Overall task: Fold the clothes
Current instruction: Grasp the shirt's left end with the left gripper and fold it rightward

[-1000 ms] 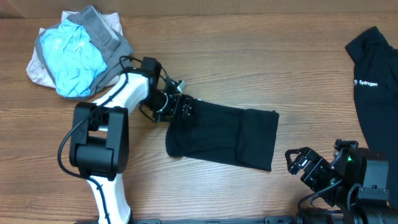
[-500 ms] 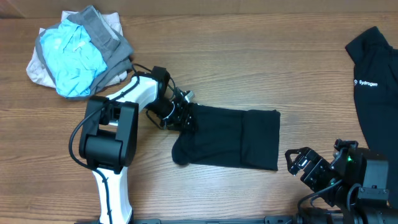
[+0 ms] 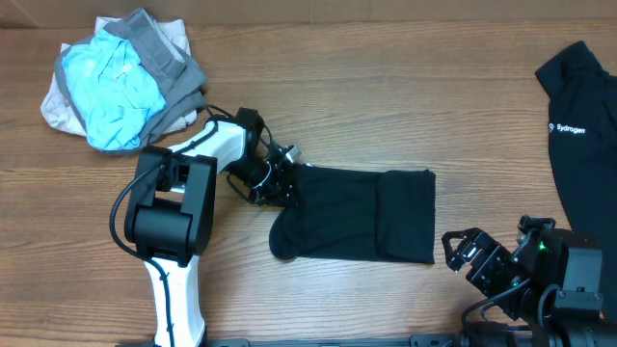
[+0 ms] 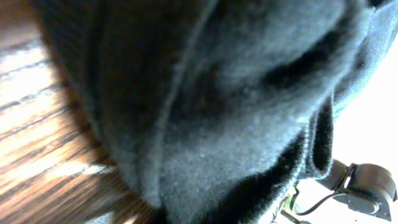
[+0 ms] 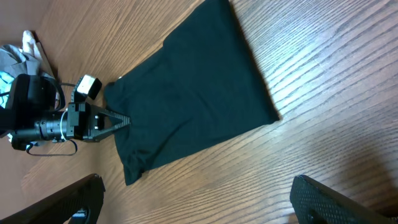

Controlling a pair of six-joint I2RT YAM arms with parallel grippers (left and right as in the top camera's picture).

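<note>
Wooden table [image 3: 386, 116] bears the clothes [image 3: 371, 226] mid-fold: my left fingers [image 5: 113, 119] clamp one end, right fingers [image 5: 323, 196] wide and empty; next, I judge, draw that end across.

Clothes [image 3: 362, 214] mid-table, bundle [image 3: 116, 82] left, lettered garment [image 3: 583, 164] right

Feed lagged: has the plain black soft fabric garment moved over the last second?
Yes. The left end of the plain black garment, pinched by the left gripper, slid right, away from the light-blue, grey and beige bundle; its right edge barely shifted.
</note>
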